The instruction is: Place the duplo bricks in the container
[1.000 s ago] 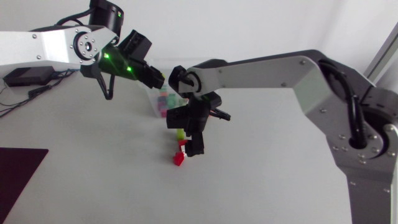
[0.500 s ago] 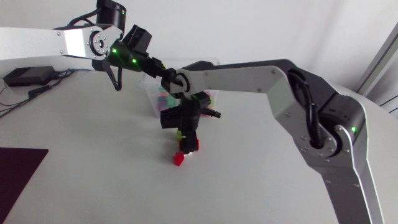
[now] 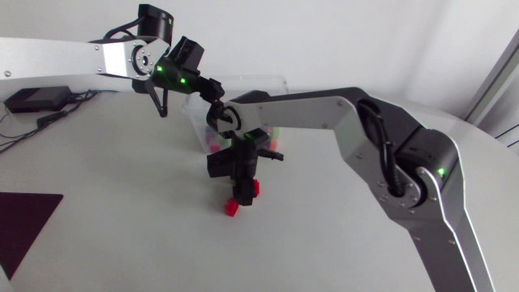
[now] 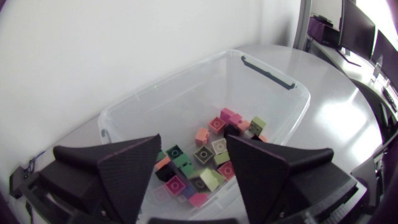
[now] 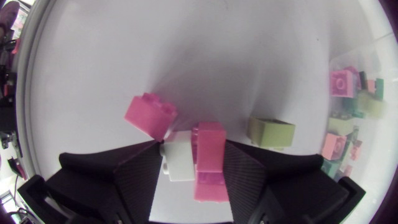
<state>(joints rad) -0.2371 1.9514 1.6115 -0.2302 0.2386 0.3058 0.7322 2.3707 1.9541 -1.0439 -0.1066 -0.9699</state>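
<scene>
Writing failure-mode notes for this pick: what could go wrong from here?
1. The right gripper pinches a white brick and a pink brick side by side. Each seems to meet only one of the fingers, so one could slip out on the lift.
2. The left gripper hangs open over the container, so the arms could collide at the drop.

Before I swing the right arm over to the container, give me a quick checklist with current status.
1. Right pincer shut on pink-and-white duplo pair: ok.
2. Pair lifted off the table: not yet.
3. Drop path over clear container free: not ok, left pincer hangs open above it.
4. Room in container: ok, bricks cover only part of its floor.
5. Loose pink brick and green brick outside the grip: ok.
</scene>
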